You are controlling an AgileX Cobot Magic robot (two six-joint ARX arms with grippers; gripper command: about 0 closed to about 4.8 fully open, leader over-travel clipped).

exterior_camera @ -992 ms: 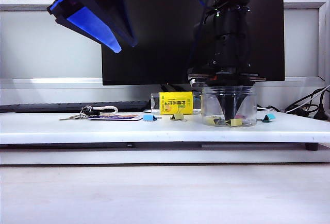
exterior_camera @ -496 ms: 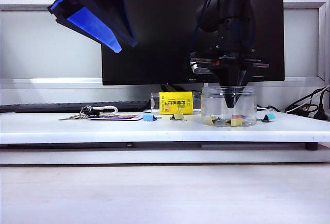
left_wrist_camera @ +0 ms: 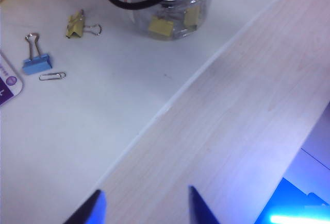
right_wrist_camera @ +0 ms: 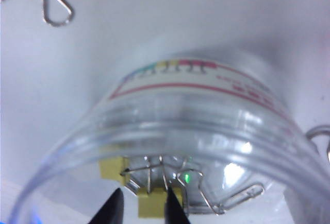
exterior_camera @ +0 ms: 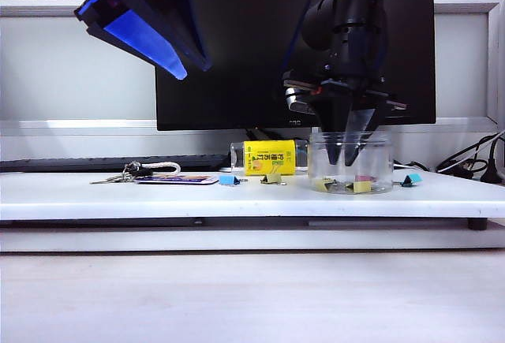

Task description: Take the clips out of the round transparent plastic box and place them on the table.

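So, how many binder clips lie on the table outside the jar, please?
3: a blue clip and an olive clip left of the jar, a teal clip right of it.

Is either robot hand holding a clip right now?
No. The right gripper has open fingers inside the round clear plastic jar, above the small yellow clips, gripping none. The left gripper is open and empty.

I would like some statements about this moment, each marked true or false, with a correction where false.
1. The right end effector reaches down into the round transparent plastic box. True.
2. The left end effector holds a clip. False: it is open and empty, raised off to the left.
3. Yellow clips lie inside the box. True.
4. The blue clip lies inside the box. False: it lies on the table.
5. The right end effector is shut. False: its fingers stand apart.
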